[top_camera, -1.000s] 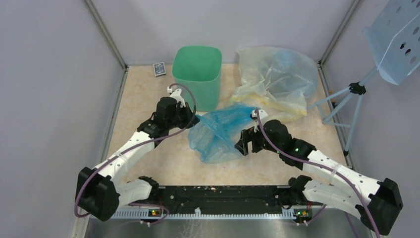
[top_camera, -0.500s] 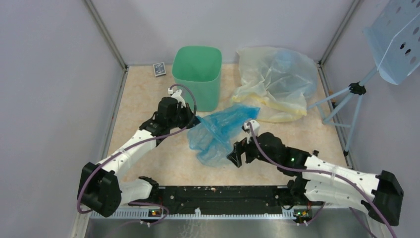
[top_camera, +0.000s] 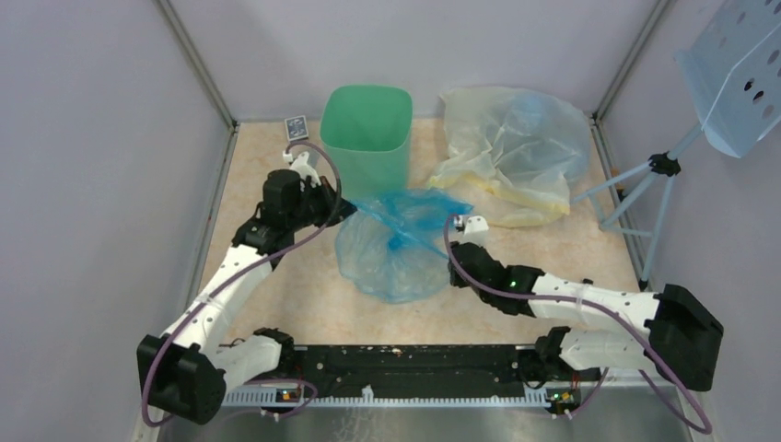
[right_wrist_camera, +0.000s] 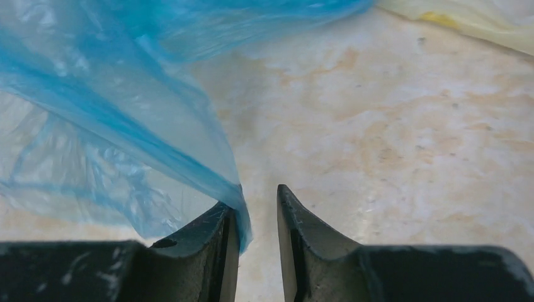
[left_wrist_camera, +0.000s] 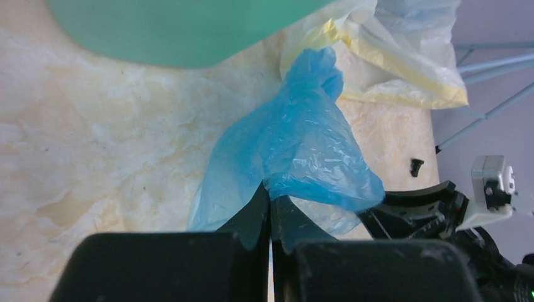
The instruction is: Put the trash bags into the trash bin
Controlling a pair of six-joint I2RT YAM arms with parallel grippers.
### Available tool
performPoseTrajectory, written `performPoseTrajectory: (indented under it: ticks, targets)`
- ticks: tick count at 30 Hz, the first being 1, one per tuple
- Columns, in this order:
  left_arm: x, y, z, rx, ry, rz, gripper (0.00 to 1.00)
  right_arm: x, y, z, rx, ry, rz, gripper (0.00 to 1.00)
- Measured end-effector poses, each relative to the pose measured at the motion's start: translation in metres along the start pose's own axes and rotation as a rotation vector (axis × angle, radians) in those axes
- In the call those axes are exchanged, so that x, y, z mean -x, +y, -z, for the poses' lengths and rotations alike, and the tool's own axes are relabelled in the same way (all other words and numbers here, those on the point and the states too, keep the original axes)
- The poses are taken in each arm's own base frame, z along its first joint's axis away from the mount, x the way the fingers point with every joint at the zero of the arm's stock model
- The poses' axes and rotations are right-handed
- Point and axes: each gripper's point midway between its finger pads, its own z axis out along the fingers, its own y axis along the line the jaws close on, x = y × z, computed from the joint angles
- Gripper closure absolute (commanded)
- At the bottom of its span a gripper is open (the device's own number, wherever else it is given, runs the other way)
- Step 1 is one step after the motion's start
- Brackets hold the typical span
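My left jaws shut on the blue trash bag (top_camera: 396, 253), my right jaws narrowly apart at its edge, green trash bin (top_camera: 367, 129) just beyond.

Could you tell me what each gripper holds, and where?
The left gripper pinches the blue trash bag by a gathered fold; the right gripper, fingers apart, clamps nothing.
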Motion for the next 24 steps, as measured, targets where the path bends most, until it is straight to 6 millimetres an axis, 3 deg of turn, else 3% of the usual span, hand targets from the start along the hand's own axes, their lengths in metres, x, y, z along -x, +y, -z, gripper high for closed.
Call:
performPoseTrajectory:
  ticks: [4,8,11,13,17,21,24]
  targets:
    - [0.023,-0.002,0.019,0.010,-0.065,-0.021,1.00,0.024,-0.045,0.002,-0.132,-0.056,-0.110,0.74]
    - [0.022,0.001,0.026,0.024,-0.056,-0.036,1.00,0.058,-0.086,0.019,-0.212,-0.164,-0.236,0.75]
    - [0.016,0.003,0.027,0.031,-0.032,-0.033,1.00,0.076,-0.101,0.035,-0.221,-0.234,-0.289,0.75]
    - [0.016,0.003,0.027,0.029,-0.030,-0.033,1.00,0.079,-0.104,0.042,-0.214,-0.249,-0.288,0.71]
    - [0.015,-0.002,0.028,-0.008,-0.015,-0.029,1.00,0.073,-0.094,0.043,-0.144,-0.202,-0.214,0.43]
    - [0.013,-0.022,0.026,-0.120,0.014,-0.010,1.00,0.070,-0.071,0.047,-0.006,-0.139,-0.102,0.34]
    - [0.010,-0.034,0.024,-0.198,0.035,0.020,1.00,0.086,-0.056,0.057,0.065,-0.148,-0.051,0.28]
